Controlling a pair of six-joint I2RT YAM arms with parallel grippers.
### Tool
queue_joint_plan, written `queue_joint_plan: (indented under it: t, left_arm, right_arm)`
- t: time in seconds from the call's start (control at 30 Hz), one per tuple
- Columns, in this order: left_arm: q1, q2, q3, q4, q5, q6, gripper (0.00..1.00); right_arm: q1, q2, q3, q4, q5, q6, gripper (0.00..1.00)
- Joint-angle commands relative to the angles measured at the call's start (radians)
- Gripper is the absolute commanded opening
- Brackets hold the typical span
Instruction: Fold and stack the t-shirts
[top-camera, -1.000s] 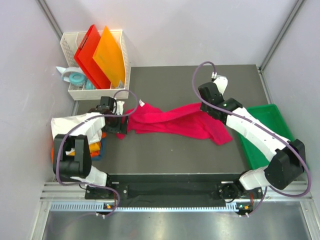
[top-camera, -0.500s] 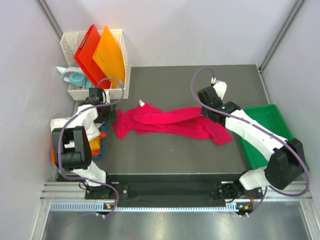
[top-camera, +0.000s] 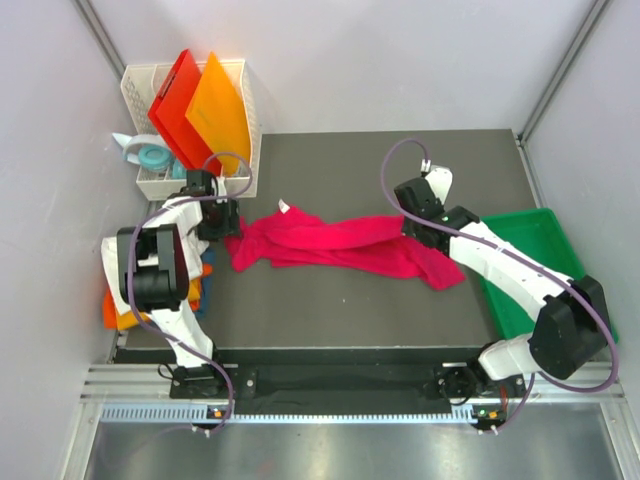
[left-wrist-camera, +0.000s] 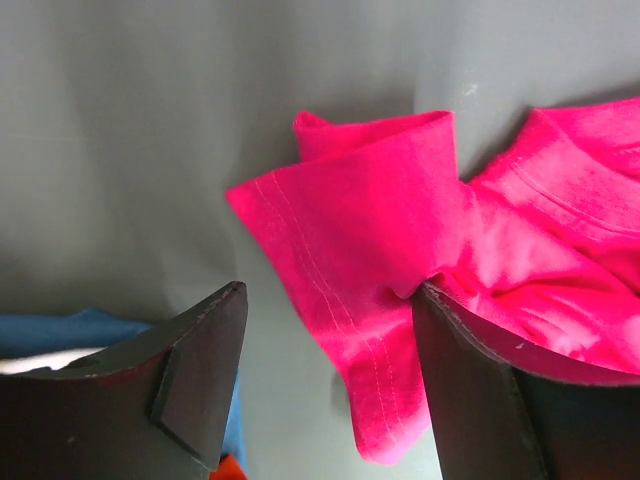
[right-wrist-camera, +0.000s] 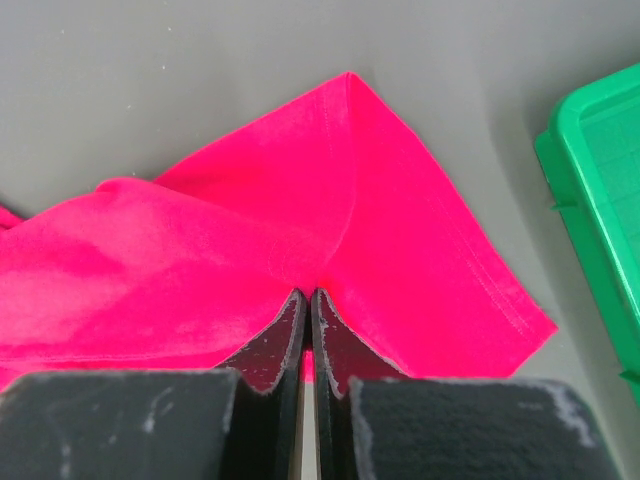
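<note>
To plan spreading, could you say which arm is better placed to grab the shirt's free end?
Likely left: its open tool frames the shirt's hem; the right tool is shut on the shirt.

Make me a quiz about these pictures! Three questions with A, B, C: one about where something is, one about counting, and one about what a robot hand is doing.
1. Where along the table is the green tray?
A) left edge
B) middle
C) right edge

2. How many boards stand in the white basket?
A) one
B) two
C) four

3. What is the right gripper doing?
A) pinching the pink t-shirt
B) hanging open
C) gripping a board

Answers:
1 C, the tray lies far right in the top view.
2 B, there is one red board and one orange board.
3 A, its wrist view shows the fingers closed on pink cloth.
</note>
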Motion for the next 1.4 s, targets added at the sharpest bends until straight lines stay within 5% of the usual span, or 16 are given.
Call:
queue_joint_plan:
  t: [0.0,0.2,0.57,0.67,0.93,1.37]
  left_arm:
    - [0.006,0.026,0.027,0.061,-0.023,-0.010,0.71]
    - [0.016,0.044,0.029,0.084,-0.041,-0.024,0.66]
    - [0.019,0.031,0.017,0.127,-0.066,-0.023,0.36]
    - [0.019,0.037,0.018,0.124,-0.072,-0.020,0.37]
    - [0.036,-0.052,-0.013,0.195,-0.103,-0.059,0.67]
    - [0.035,0.052,0.115,0.138,-0.073,-0.112,0.61]
  right_arm:
    - [0.011,-0.009,0.010,0.031,-0.002,0.004,0.00]
    - [0.011,0.005,0.018,0.034,-0.010,-0.002,0.00]
    - [0.009,0.008,-0.005,0.037,-0.022,0.005,0.00]
    - [0.009,0.008,-0.009,0.034,-0.018,0.012,0.00]
    - [0.016,-0.012,-0.024,0.031,-0.019,0.022,0.00]
    - [0.023,-0.015,-0.061,0.040,-0.019,0.033,0.00]
